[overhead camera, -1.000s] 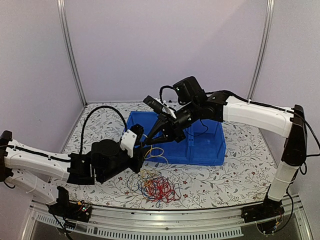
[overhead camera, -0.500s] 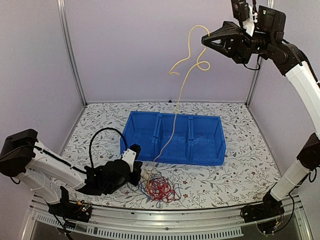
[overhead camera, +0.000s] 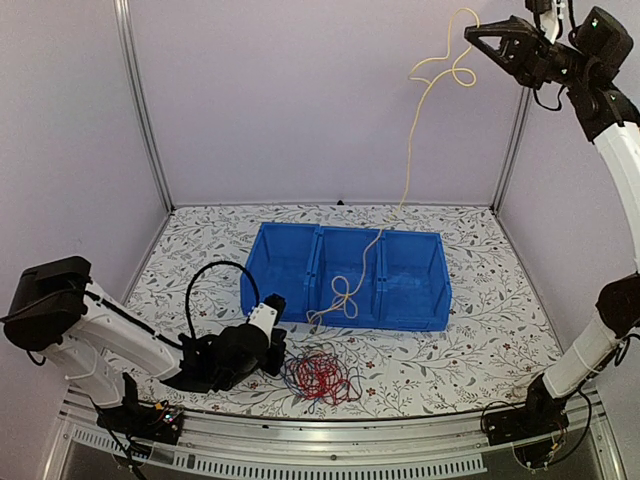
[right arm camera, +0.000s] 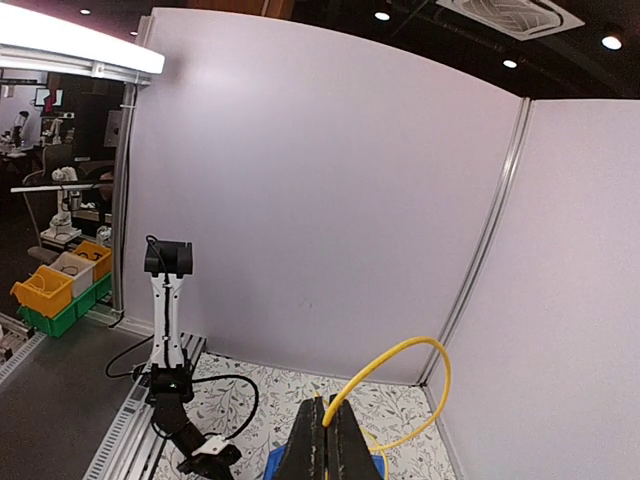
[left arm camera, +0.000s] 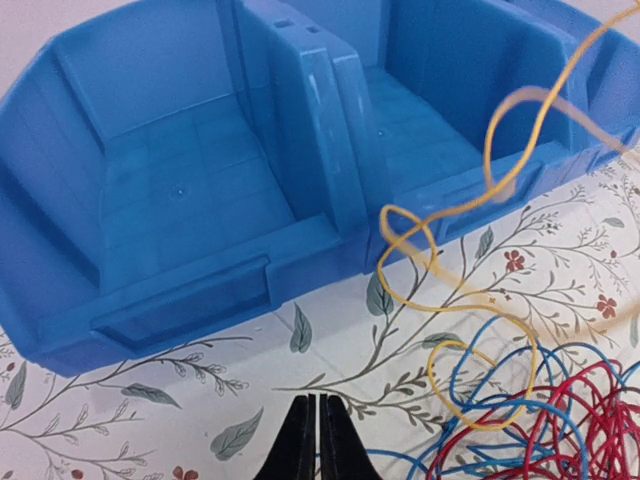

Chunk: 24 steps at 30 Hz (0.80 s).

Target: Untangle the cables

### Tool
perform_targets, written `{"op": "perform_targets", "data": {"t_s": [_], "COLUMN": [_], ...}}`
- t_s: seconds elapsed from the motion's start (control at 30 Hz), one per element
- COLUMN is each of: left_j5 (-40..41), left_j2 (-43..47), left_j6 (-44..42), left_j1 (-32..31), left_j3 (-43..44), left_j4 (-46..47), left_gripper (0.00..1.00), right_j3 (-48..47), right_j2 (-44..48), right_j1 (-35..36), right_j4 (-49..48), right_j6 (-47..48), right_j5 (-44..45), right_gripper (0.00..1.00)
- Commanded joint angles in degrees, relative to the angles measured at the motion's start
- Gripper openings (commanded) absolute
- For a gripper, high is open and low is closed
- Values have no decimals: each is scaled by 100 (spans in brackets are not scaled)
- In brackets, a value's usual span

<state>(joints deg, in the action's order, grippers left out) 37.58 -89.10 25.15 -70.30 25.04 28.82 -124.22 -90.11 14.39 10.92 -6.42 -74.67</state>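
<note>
My left claw (left arm camera: 310, 415) sits low over the table (overhead camera: 480, 340) at the near edge, fingers pressed together with, as far as I can tell, nothing between them; just to its right lies the heap of red and blue cables (overhead camera: 318, 375); beyond the heap stands the blue bin (overhead camera: 410, 300); a yellow cable (overhead camera: 408, 160) loops at the bin's front wall and climbs to my right claw (overhead camera: 478, 32), raised high at the far right and pinched tight on it.
</note>
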Motion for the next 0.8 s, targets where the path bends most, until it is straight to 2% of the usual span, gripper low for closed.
{"op": "perform_targets", "data": {"t_s": [0.0,0.03,0.07,0.13,0.33,0.47,0.6,0.67,0.77], "left_j5": [-81,-106,-132,-153,-148,-254,-550,-692,-956], "left_j2": [-155,-160,-154,-152,-152,-103,95,182,212], "left_j6": [196,211,218,261,214,-179,-862,-1168,-1621], "left_j1": [49,47,50,52,52,7,-226,-367,-523], "left_j3": [-40,-56,-66,-105,-76,317,761,978,1293], "left_j4": [-110,-127,-145,-157,-175,-511,-546,-473,-199], "left_gripper": [0,0,0,0,0,1,34,43,52], "right_j3": [-183,-191,-241,-396,-134,404,1298,1628,2002], "right_j2": [-17,-72,-125,-168,-170,-95,201,353,543], "right_j1": [-860,-1015,-1140,-1280,-1727,-1773,-1773,-1773,-1773], "right_j4": [-3073,-3920,-4253,-4327,-3989,-3390,-3282,-3273,-3255], "right_j6": [-2775,-3267,-3810,-4090,-3866,-3159,-2879,-2819,-2767], "right_j5": [-140,-118,-106,-80,68,127,47,15,-31], "right_gripper": [0,0,0,0,0,0,0,0,0]}}
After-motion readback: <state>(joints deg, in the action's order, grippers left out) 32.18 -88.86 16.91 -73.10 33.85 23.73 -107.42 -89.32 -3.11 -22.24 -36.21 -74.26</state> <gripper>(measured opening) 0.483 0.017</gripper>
